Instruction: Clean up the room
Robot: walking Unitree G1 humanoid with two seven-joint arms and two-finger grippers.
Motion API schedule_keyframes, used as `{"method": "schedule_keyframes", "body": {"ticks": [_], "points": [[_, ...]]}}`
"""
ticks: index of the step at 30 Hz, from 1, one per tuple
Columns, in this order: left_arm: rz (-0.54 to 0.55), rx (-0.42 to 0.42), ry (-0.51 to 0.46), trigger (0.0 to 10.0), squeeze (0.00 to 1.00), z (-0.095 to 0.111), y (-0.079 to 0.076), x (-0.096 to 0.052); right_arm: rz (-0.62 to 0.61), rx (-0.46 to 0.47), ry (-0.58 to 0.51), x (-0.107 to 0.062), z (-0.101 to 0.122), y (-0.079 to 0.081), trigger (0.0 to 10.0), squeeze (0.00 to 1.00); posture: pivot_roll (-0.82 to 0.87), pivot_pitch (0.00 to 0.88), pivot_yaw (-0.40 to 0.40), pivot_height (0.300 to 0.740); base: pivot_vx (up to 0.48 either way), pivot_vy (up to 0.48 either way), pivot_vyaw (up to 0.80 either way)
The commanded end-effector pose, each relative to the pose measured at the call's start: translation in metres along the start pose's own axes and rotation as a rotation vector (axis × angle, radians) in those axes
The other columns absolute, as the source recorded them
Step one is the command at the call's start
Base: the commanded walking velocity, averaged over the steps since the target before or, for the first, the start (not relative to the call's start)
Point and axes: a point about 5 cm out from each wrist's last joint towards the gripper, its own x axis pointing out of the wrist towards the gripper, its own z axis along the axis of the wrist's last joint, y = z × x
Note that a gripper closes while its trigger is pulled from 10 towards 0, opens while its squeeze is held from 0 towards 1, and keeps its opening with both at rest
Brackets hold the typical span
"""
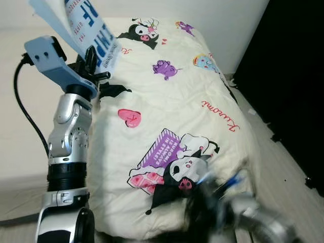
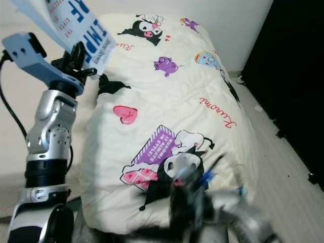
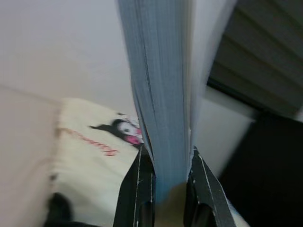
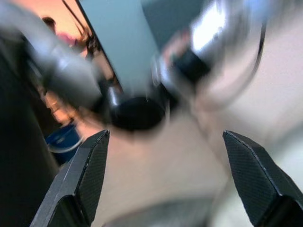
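Bedroom, seen from the foot of the bed. One bed, covered by one cream quilt (image 1: 177, 101) printed w/ cartoon figures: one black-eared character at the head end, one larger one beside a purple sign at the near end, one purple blob, one pink heart (image 1: 129, 117), one line of red script along the robot's right edge.

L arm: raised at the robot's left, silver links topped by a light-blue wrist block. Left gripper (image 1: 96, 63) is clamped on one book (image 1: 86, 25), white cover w/ blue lettering, held up above the head-end corner of the quilt and tilted. In the left wrist view the two black fingers (image 3: 137, 189) pinch the lower edge of the book (image 3: 161, 94), one finger per side; page block seen edge-on, pale grey-blue. Book touches only the fingers; clear of the quilt.

R arm: low at the robot's right, near the foot of the bed, heavily motion-blurred. Right gripper (image 2: 195, 195) is a dark smear over the near quilt edge. Right wrist view: two black fingers (image 4: 85, 179) stand wide apart, nothing between them; background too blurred to read, one blue round shape at the side.

The dark shape on the quilt just beside the L gripper is part of the print. Pale floor along the bed's right side, a few dark specks; dark area beyond.
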Motion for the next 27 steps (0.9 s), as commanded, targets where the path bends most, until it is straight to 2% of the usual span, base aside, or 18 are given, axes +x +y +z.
{"method": "schedule_keyframes", "body": {"ticks": [1, 3, 4, 5, 6, 7, 8, 10, 11, 12, 14, 18, 19, 20, 21, 27], "points": [[-0.063, -0.106, -0.064, 0.0, 0.00, 0.007, -0.007, -0.001, -0.095, -0.059, -0.215, -0.011, 0.031, -0.006, 10.0, 1.00, 0.06, 0.156, -0.008, 0.469, 0.000, 0.000, 0.00], [-0.115, -0.222, -0.090, 0.0, 0.00, 0.008, -0.012, -0.004, -0.246, -0.142, -0.414, -0.032, 0.061, -0.019, 10.0, 1.00, 0.05, 0.155, -0.008, 0.469, 0.000, 0.000, 0.00], [-0.150, -0.264, -0.101, 0.0, 0.00, 0.010, -0.016, -0.004, -0.344, -0.149, -0.447, -0.042, 0.066, -0.028, 10.0, 1.00, 0.05, 0.156, -0.006, 0.469, 0.000, 0.000, 0.00], [-0.150, -0.264, -0.101, 0.0, 0.00, 0.010, -0.016, -0.004, -0.344, -0.149, -0.447, -0.042, 0.066, -0.028, 10.0, 1.00, 0.05, 0.156, -0.006, 0.469, 0.000, 0.000, 0.00], [-0.202, -0.296, -0.114, 0.0, 0.00, 0.013, -0.024, -0.005, -0.431, -0.152, -0.462, -0.049, 0.067, -0.036, 10.0, 1.00, 0.05, 0.155, -0.008, 0.469, 0.000, 0.000, 0.00], [-0.202, -0.296, -0.114, 0.0, 0.00, 0.013, -0.024, -0.005, -0.431, -0.152, -0.462, -0.049, 0.067, -0.036, 10.0, 1.00, 0.05, 0.155, -0.008, 0.469, 0.000, 0.000, 0.00], [-0.238, -0.317, -0.121, 0.0, 0.00, 0.015, -0.028, -0.006, -0.487, -0.148, -0.470, -0.054, 0.068, -0.040, 10.0, 0.57, 0.05, 0.155, -0.008, 0.469, 0.000, 0.000, 0.00], [-0.238, -0.317, -0.121, 0.0, 0.00, 0.015, -0.028, -0.006, -0.487, -0.148, -0.470, -0.054, 0.068, -0.040, 10.0, 0.57, 0.05, 0.155, -0.008, 0.469, 0.000, 0.000, 0.00], [-0.350, -0.380, -0.135, 0.0, 0.00, 0.018, -0.044, -0.010, -0.610, -0.106, -0.562, -0.067, 0.074, -0.051, 10.0, 0.00, 0.06, 0.157, -0.006, 0.469, 0.000, 0.000, 0.00], [-0.350, -0.380, -0.135, 0.0, 0.00, 0.018, -0.044, -0.010, -0.610, -0.106, -0.562, -0.067, 0.074, -0.051, 10.0, 0.00, 0.06, 0.157, -0.006, 0.469, 0.000, 0.000, 0.00], [-0.454, -0.428, -0.132, 0.0, 0.00, 0.019, -0.058, -0.016, -0.690, -0.060, -0.646, -0.074, 0.080, -0.060, 10.0, 0.00, 0.06, 0.158, -0.005, 0.469, 0.000, 0.000, 0.00], [-0.540, -0.449, -0.116, 0.0, 0.00, 0.018, -0.067, -0.022, -0.723, -0.029, -0.669, -0.073, 0.081, -0.065, 10.0, 0.00, 0.06, 0.159, -0.006, 0.469, 0.000, 0.000, 0.00], [-0.607, -0.446, -0.090, 0.0, 0.00, 0.015, -0.075, -0.027, -0.694, -0.018, -0.663, -0.067, 0.080, -0.065, 10.0, 0.00, 0.05, 0.158, -0.005, 0.469, 0.000, 0.000, 0.00], [-0.607, -0.446, -0.090, 0.0, 0.00, 0.015, -0.075, -0.027, -0.694, -0.018, -0.663, -0.067, 0.080, -0.065, 10.0, 0.00, 0.05, 0.158, -0.005, 0.469, 0.000, 0.000, 0.00], [-0.661, -0.450, -0.065, 0.0, 0.00, 0.012, -0.081, -0.032, -0.655, -0.010, -0.652, -0.060, 0.080, -0.063, 10.0, 0.00, 0.05, 0.158, -0.003, 0.469, 0.000, 0.000, 0.00], [-0.734, -0.456, -0.018, 0.0, 0.00, 0.007, -0.088, -0.040, -0.565, 0.014, -0.625, -0.045, 0.079, -0.060, 10.0, 0.00, 0.05, 0.159, -0.004, 0.469, 0.000, 0.000, 0.00]]}}
